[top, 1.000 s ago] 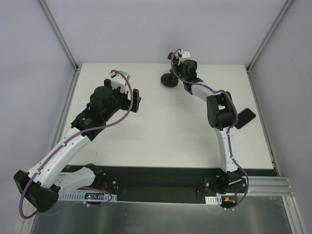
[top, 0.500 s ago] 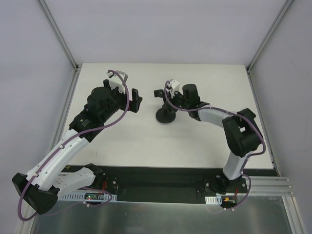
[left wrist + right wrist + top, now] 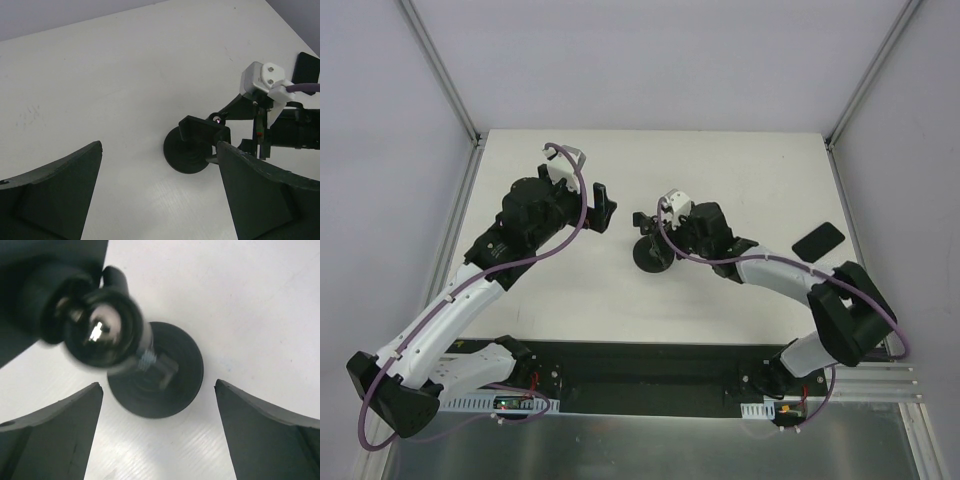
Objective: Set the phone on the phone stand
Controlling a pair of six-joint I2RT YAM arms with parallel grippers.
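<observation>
My right arm (image 3: 775,272) stretches low and leftward. My right end effector (image 3: 158,385) gapes wide, with the phone stand (image 3: 175,365) in the gap, touching neither finger. My left end effector (image 3: 159,145) hovers open.

Left arm (image 3: 440,320), right arm (image 3: 775,272): white shells alternating with black joints, purple cables (image 3: 582,200) looping alongside; left gripper (image 3: 159,146) showing black wedge fingers (image 3: 50,200); white block (image 3: 674,203) sitting wrist-side.
</observation>
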